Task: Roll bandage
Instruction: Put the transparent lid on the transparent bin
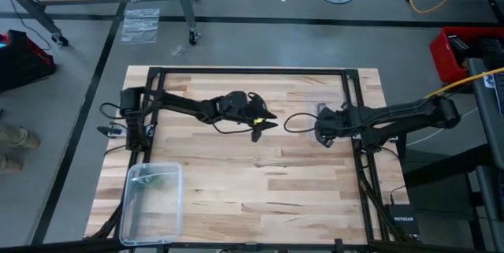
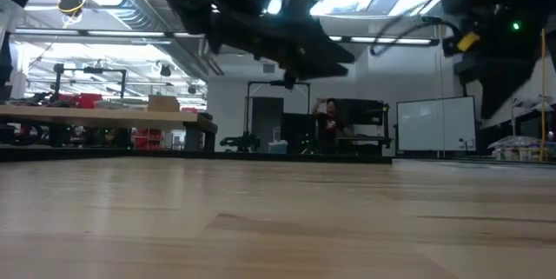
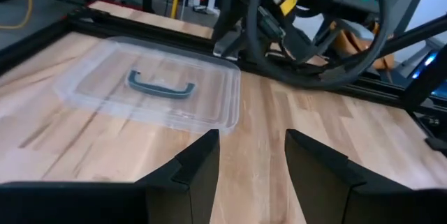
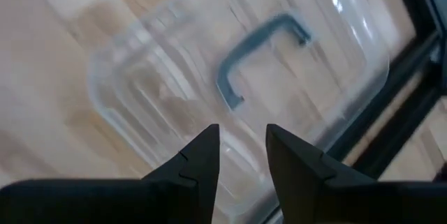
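Right gripper hangs directly over the clear lid, fingers parted and empty, and the lid's dark handle shows just beyond the tips. The lid lies flat on the wooden table, close to the black frame rail on the right arm's side.

Left gripper is out in mid-table, just beside the lid and apart from it. It points toward the lid with its fingers part open and nothing between them, only bare wood. The low view shows both arms raised well off the surface.

The bandage looks to be the small greenish shape inside the clear plastic box. The box sits well away from the lid, at the table's near corner on the left arm's side, hard against that edge. It is too small to tell whether it is rolled.

Between lid and box runs a broad stretch of open board, with neither arm crossing it.
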### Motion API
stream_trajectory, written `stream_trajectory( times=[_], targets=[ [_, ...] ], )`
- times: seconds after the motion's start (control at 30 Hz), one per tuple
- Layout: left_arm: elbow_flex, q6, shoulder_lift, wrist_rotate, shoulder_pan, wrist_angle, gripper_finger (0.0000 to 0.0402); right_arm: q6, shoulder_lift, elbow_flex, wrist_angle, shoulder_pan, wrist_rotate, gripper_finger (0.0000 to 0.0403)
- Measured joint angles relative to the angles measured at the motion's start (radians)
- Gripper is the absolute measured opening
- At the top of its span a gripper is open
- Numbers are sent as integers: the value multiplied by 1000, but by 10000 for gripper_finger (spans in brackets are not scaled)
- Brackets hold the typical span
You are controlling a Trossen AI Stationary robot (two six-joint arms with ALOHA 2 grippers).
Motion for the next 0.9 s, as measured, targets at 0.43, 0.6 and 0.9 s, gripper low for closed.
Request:
stream_trajectory(
  times=[0.43,0.6,0.9],
  targets=[
    [245,15,273,51,0,-6,155,178,0,-183,128,-2,-48,122],
    [327,17,345,66,0,-6,155,184,-3,-192,142,-2,-52,122],
    [499,32,467,73,2,9,155,251,-104,-192,138,-2,-57,122]
  ],
)
